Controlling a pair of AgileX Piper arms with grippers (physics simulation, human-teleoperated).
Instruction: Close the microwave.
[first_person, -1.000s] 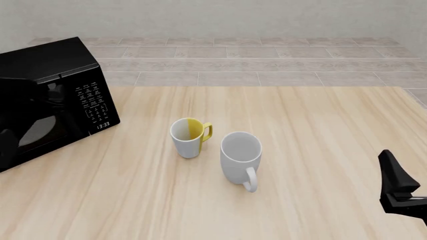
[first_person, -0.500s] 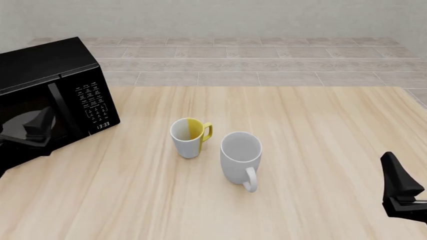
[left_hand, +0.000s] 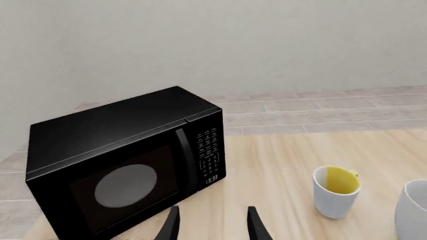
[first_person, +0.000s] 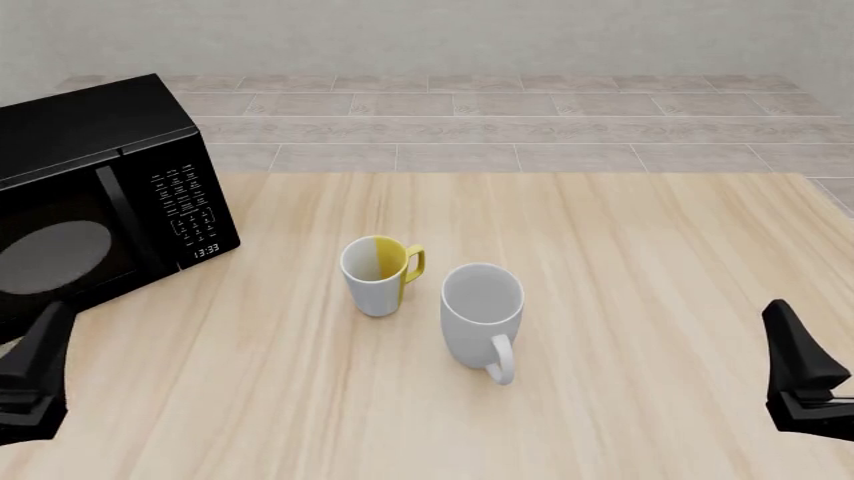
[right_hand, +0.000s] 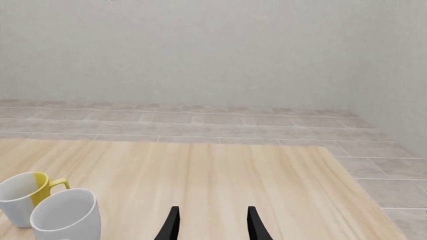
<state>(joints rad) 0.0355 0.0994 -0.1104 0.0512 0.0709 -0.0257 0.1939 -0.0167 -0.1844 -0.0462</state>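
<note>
Fingers of my left gripper stand spread with a clear gap between them and nothing held, two dark tips poking up at the near edge of the left wrist view, pointing toward the table just in front of the microwave. In the front view this same gripper sits low at the near left corner, apart from the microwave's front face and near its lower edge. My right gripper is likewise parted and empty, its tips aimed over bare wood on the right side of the table; in the front view it shows at the near right corner, well apart from everything else. The microwave stands at the far left of the table, a glossy black box turned at an angle, its door lying flush against the body with the oval grey window facing me and the keypad panel with its small clock display on the right side of the front. Near the middle of the table stand two mugs close together: a white and yellow mug with its handle pointing right, and just right and nearer, a plain white mug with its handle toward the near edge.
</note>
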